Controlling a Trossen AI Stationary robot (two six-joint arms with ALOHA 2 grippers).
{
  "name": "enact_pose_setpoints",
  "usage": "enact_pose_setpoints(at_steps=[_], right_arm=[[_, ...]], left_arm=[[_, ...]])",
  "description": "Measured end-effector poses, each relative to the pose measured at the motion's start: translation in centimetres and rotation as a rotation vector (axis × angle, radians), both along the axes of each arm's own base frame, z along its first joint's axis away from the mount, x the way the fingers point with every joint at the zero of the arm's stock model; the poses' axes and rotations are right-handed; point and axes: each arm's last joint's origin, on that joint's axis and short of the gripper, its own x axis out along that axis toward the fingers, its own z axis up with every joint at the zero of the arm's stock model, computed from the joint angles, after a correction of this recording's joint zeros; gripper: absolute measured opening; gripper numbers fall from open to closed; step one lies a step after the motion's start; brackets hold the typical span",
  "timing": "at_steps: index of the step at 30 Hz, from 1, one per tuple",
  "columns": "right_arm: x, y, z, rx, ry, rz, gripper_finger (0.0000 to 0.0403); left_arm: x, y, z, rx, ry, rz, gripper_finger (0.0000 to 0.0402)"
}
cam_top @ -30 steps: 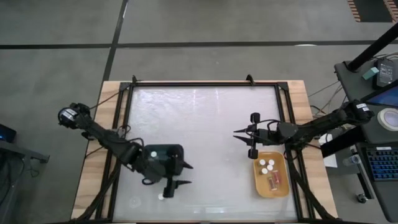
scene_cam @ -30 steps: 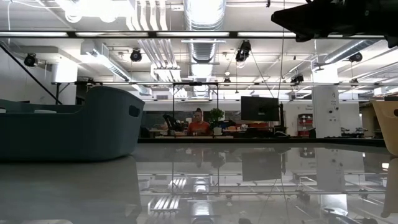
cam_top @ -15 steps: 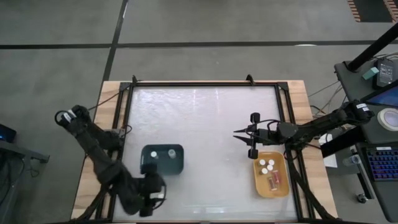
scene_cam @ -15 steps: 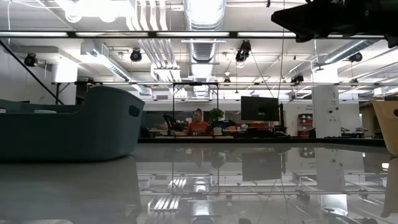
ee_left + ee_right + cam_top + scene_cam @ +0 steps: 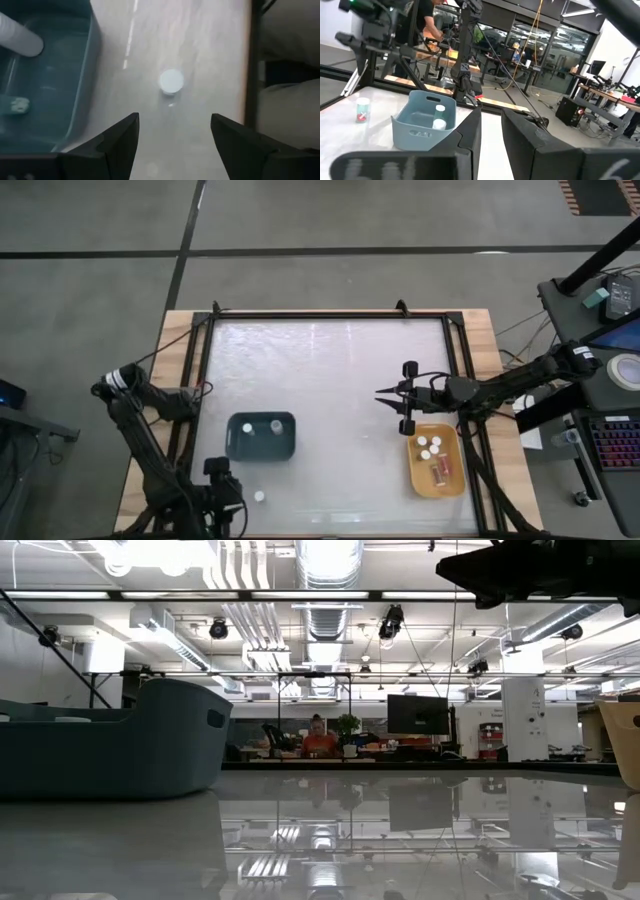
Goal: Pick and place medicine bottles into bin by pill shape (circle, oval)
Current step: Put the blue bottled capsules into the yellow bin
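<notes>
A dark teal tray (image 5: 260, 436) lies at the table's near left and holds two white-capped bottles (image 5: 247, 427). One bottle (image 5: 259, 496) stands alone on the table near the front edge; it also shows in the left wrist view (image 5: 171, 81) and the right wrist view (image 5: 363, 110). A yellow-orange tray (image 5: 435, 462) at the near right holds several bottles (image 5: 431, 446). My left gripper (image 5: 172, 132) is open and empty, just left of the lone bottle. My right gripper (image 5: 381, 397) hovers just beyond the yellow tray's far end, slightly open and empty.
A dark frame (image 5: 330, 314) runs around the glossy table top. The middle and far part of the table is bare. The low view shows the teal tray's wall (image 5: 110, 740) at its left and the yellow tray's wall (image 5: 630, 740) at its right. People sit in the room beyond.
My left arm has swung from over the teal tray's near side back toward the table's near left corner, its gripper empty. The lone bottle has stayed in place. My right arm has kept still.
</notes>
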Motion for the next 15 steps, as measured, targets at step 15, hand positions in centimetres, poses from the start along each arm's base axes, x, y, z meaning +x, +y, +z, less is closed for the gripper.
enact_pose_setpoints(at_steps=[15], right_arm=[[0.0,0.0,0.0,-0.012,0.001,-0.001,0.0068]], left_arm=[[1.2,-2.5,-6.1,0.096,0.015,0.049,0.0231]])
